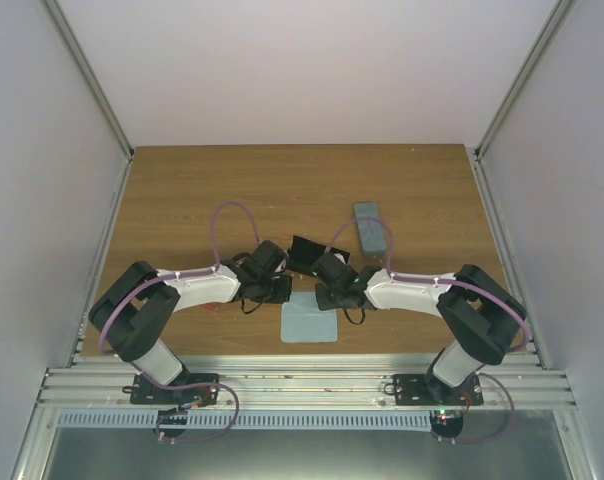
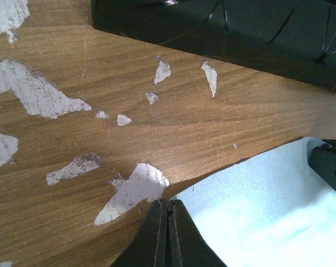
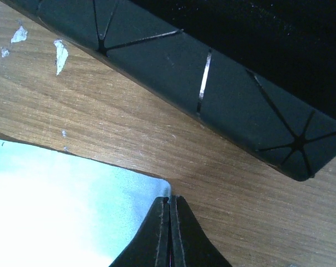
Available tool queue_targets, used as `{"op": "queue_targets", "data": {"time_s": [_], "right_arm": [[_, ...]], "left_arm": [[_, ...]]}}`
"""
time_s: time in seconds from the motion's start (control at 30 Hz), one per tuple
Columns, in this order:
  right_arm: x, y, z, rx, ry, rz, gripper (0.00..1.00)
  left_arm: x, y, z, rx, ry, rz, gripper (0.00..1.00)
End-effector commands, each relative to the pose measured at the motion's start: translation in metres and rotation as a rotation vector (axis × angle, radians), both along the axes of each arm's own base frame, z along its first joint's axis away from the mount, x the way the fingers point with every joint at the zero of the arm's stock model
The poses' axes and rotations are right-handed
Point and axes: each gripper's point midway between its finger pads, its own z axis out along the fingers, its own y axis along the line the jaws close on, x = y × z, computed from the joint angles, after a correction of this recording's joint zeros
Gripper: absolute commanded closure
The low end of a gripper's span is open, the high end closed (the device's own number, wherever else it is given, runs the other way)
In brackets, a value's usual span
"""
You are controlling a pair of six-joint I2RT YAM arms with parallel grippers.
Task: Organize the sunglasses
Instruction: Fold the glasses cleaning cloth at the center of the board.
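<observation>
I have left jaws and right jaws each pinching the blue cloth [image 2: 268, 211] edge, black case [image 3: 212, 83] just beyond.

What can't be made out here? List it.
Sunglasses: in no view.
Black case: open or shut unclear; wrist views crop it, the end effectors partly cover it from above.
Cloth: whether the shut left end effector and right end effector pinch it; fingertips hide the contact.
</observation>
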Motion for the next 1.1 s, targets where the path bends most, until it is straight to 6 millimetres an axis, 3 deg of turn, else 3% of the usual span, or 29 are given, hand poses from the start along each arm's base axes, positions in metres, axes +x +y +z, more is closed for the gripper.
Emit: {"op": "queue_targets", "data": {"time_s": [0.0, 0.23, 0.43, 1.07], "right_arm": [[0.000, -0.003, 0.004, 0.007, -0.006, 0.002, 0.99], [-0.003, -0.004, 0.022, 0.046, -0.034, 0.009, 1.00], [-0.008, -0.004, 0.033, 0.087, -0.045, 0.023, 1.00], [-0.049, -0.007, 0.026, 0.217, 0.051, 0.090, 0.99]], "left_arm": [[0.003, 0.000, 0.010, -0.008, -0.030, -0.014, 1.00], [-0.001, -0.004, 0.034, -0.069, -0.070, -0.048, 1.00], [-0.009, -0.004, 0.041, -0.100, -0.072, -0.062, 1.00], [-0.043, 0.004, 0.030, -0.158, -0.002, -0.104, 1.00]]}}
